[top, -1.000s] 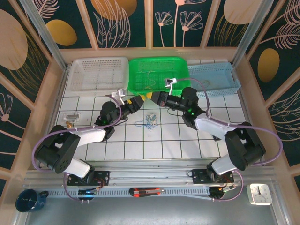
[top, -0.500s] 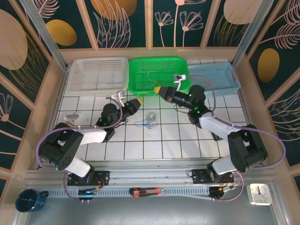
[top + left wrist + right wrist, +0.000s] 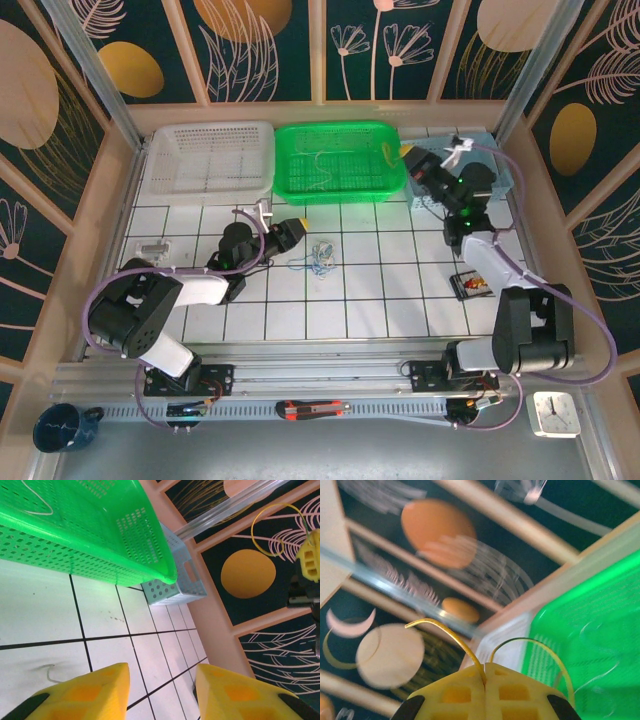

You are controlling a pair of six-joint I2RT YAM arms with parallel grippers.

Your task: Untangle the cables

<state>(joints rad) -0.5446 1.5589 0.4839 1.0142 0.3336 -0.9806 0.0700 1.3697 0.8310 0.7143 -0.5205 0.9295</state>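
A small clump of thin blue and whitish cables [image 3: 320, 253] lies on the tiled table near its middle. My left gripper [image 3: 302, 220] hovers just up and left of the clump. In the left wrist view, the left gripper [image 3: 162, 690] stands open with bare tile between its yellow fingers. My right gripper [image 3: 407, 156] is raised at the gap between the green and blue baskets. It is shut on a thin yellow cable [image 3: 447, 635] that arcs out of the closed tips of the right gripper [image 3: 485, 672]. That yellow cable [image 3: 277, 527] loops above the far gripper. A pale wire [image 3: 325, 165] lies in the green basket.
Along the back stand a white basket [image 3: 165, 172], a green basket [image 3: 290, 188] and a blue basket [image 3: 500, 165]. A small clear object [image 3: 152, 248] lies at the left, a dark object [image 3: 470, 285] at the right. A loose pale strand [image 3: 47, 669] lies on the tiles.
The right arm swung from the table's middle to the back right, carrying the yellow cable away from the clump. The left gripper stayed beside the clump, shifting slightly.
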